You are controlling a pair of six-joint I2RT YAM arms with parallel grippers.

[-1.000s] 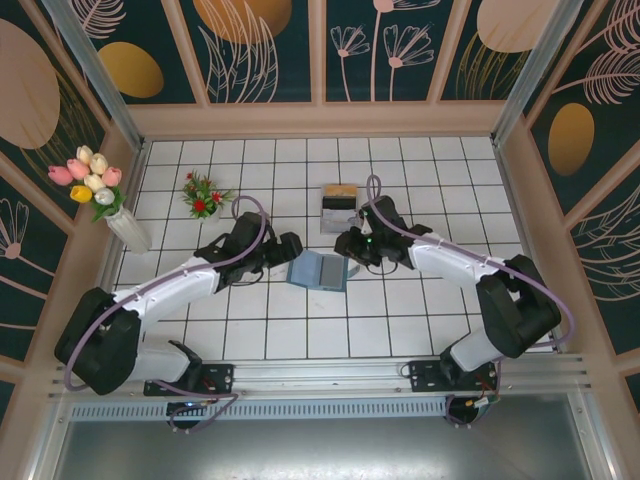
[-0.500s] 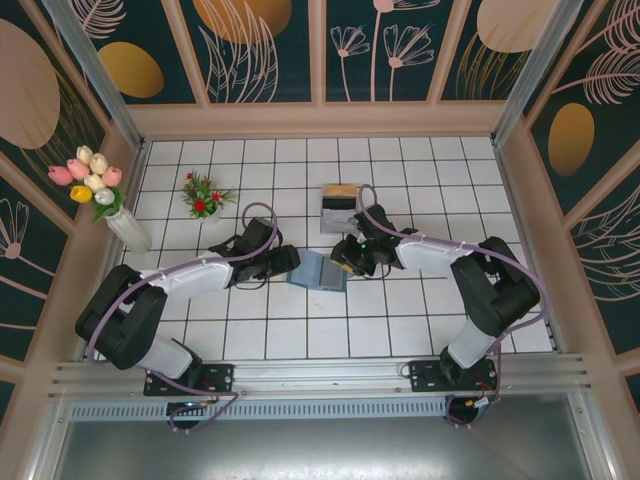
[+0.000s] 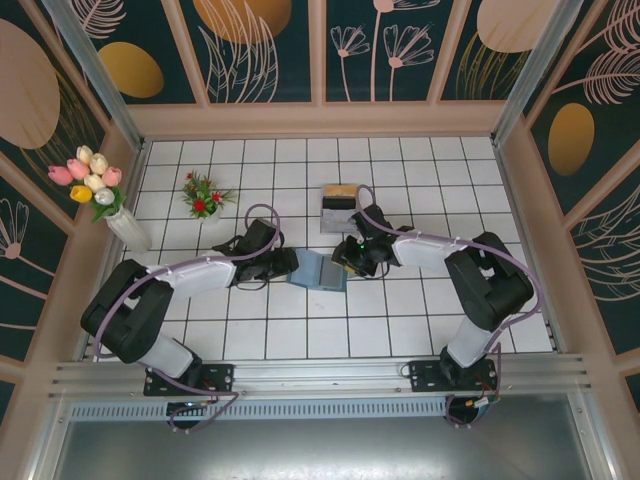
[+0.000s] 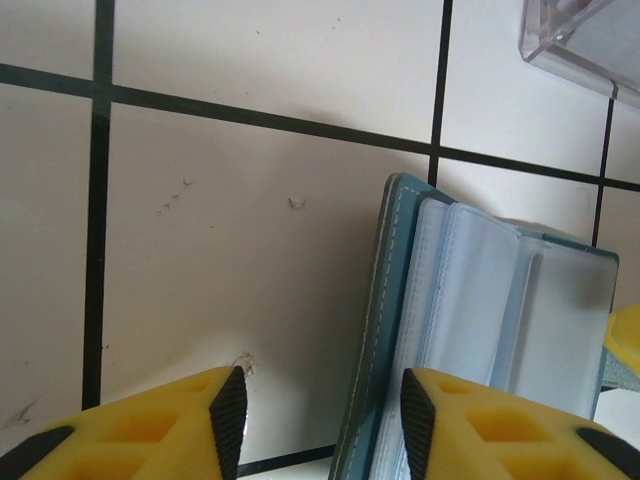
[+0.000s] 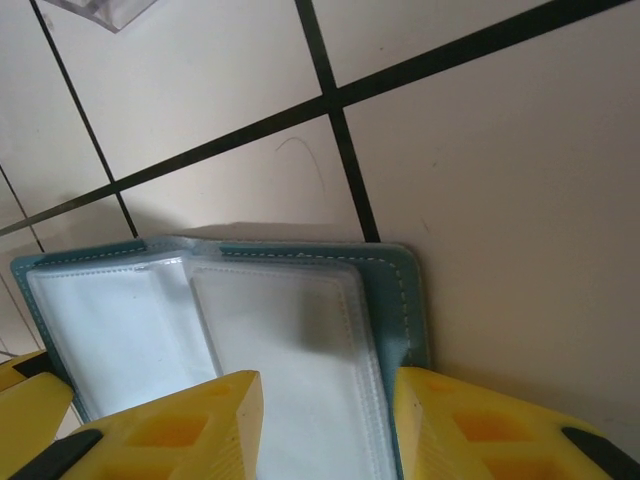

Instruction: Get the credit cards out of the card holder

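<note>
Top view: we are seeing one card holder point(image 3: 320, 271) lying open on the worktop point(image 3: 300, 340), bare tiles around, with the left hand point(image 3: 289, 265) and right hand point(image 3: 346, 262) flanking it.

Left wrist: the left hand point(image 4: 322, 412) is straddling its stitched edge, half open, gripping nothing.

Right wrist: the right hand point(image 5: 325, 412) is doing likewise.

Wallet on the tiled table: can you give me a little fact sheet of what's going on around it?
Wallet: lying open, clear sleeves facing up
Left gripper: jaws apart, straddling the wallet's left edge
Right gripper: jaws apart, over its right edge
Cards: cannot tell if the sleeves hold any
Behind the wallet: small grey stand
</note>
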